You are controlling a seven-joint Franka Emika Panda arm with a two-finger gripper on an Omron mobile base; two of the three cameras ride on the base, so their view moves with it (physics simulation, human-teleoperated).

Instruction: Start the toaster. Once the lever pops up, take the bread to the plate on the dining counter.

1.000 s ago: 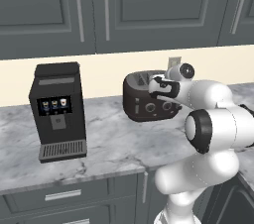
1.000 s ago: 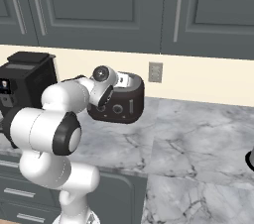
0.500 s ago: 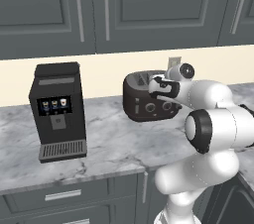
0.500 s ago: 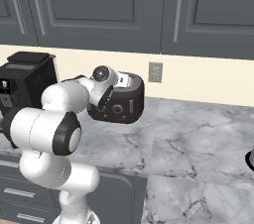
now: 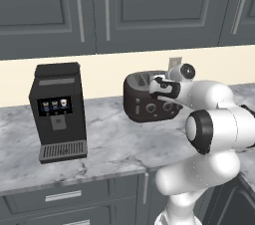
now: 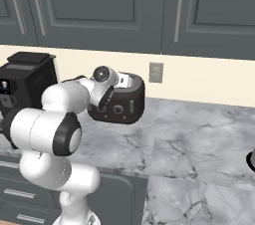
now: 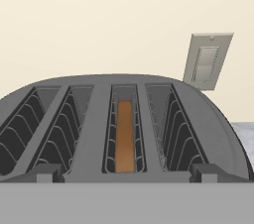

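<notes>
- Nearest: gripper [image 5: 160, 88] poised just above the toaster's top, fingers spread wide, nothing between them.
- Just under it: one toaster [image 5: 149, 98], dark and rounded, toward the back edge of the marble table [image 5: 114, 142], roughly midway along what is visible; two round knobs [image 5: 153, 108] on its front.
- Inside, from the hand camera: one bread [image 7: 124, 135] slice, seated deep in a slot just right of centre, brown edge up, well below the slot rim; neighbouring wire cages bare.
- Lever hard to make out from here; up or down cannot be told.
- Further left along the table: one boxy black coffee machine [image 5: 58, 111], well apart from the toaster.
- Farthest: one light switch [image 6: 156, 72] on the cream backsplash behind the toaster, grey cabinets [image 5: 99, 10] above.
- Risk: reaching for the slice before the toaster is started, so skipping the first step.
- Risk: open fingers catching on the wire cage or slot rim when dipping in, since the slice sits low.
- Risk: a sideways press on the lever shoving the light toaster toward the wall instead of latching it.
</notes>
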